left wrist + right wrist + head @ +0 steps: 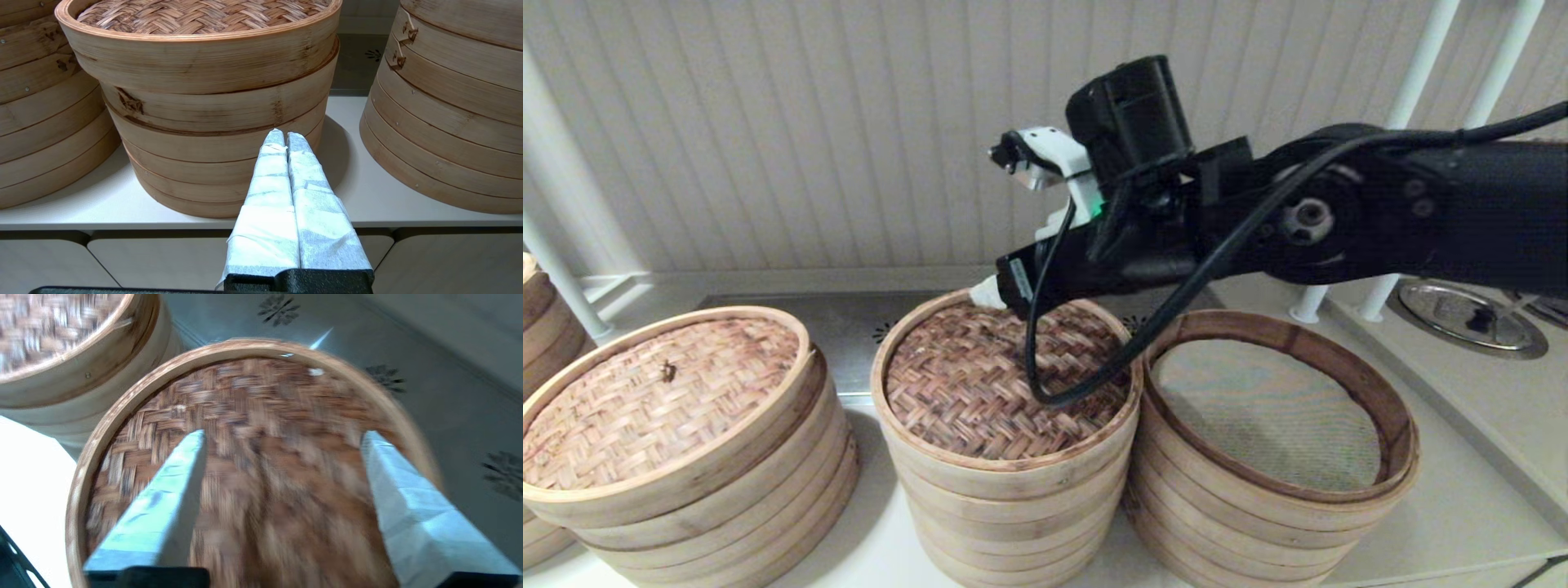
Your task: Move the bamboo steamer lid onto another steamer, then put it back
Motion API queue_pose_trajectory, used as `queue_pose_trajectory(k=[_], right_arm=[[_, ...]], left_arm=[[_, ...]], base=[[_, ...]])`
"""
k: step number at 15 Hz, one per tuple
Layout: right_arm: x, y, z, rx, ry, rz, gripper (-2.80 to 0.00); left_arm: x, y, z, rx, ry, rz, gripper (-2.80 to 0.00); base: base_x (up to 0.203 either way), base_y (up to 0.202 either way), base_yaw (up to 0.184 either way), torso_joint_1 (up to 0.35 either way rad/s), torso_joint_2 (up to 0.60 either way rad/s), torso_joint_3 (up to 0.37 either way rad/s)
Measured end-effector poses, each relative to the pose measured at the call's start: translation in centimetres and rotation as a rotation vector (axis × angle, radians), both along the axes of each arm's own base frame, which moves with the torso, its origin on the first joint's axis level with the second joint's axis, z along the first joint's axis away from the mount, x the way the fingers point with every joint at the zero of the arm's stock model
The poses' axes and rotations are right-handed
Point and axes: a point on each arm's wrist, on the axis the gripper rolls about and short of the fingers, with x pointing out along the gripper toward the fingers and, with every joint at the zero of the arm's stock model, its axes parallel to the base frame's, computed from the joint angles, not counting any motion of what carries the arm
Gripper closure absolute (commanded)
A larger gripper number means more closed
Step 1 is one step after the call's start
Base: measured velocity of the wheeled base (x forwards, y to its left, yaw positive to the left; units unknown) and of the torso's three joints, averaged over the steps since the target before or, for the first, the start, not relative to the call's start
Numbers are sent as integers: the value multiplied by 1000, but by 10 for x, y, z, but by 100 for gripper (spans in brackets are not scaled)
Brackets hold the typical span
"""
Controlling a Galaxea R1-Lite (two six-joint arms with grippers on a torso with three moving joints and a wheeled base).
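We inspected the pale worktop (pixel 1445 523). Three steamer stacks stood directly on it in a row: the tan-lidded stack (pixel 711 490) at left, the middle stack (pixel 1005 514) just beside it, and another steamer (pixel 1241 531) at right, touching the middle one. A further stack (pixel 535 318) stood at the far-left edge.

right arm (pixel 1380 212): matte black housing, round joint hub with centre bolt behind the wrist
cable (pixel 1094 367): black, loops below the wrist
wrist camera (pixel 1131 114): black block, white bracket, green light beside it
right gripper (pixel 282 437): fingers wrapped in white tape, black base
left gripper (pixel 281 136): white-taped fingers, black base
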Motion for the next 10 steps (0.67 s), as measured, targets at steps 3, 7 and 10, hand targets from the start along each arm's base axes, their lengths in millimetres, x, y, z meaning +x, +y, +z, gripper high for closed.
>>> queue_pose_trajectory(k=[3,7,10], right_arm=[[-25,-38,15,-12,-12,-90,0],[-76,-114,24,-30,-55,-263,0],[-122,-180,27,-10,-117,-404,0]], left_arm=[[0,0,0,0,0,0,0],[0,0,0,0,0,0,0],[0,0,0,0,0,0,0]], base=[[0,0,0,0,0,0],[0,0,0,0,0,0],[0,0,0,0,0,0]])
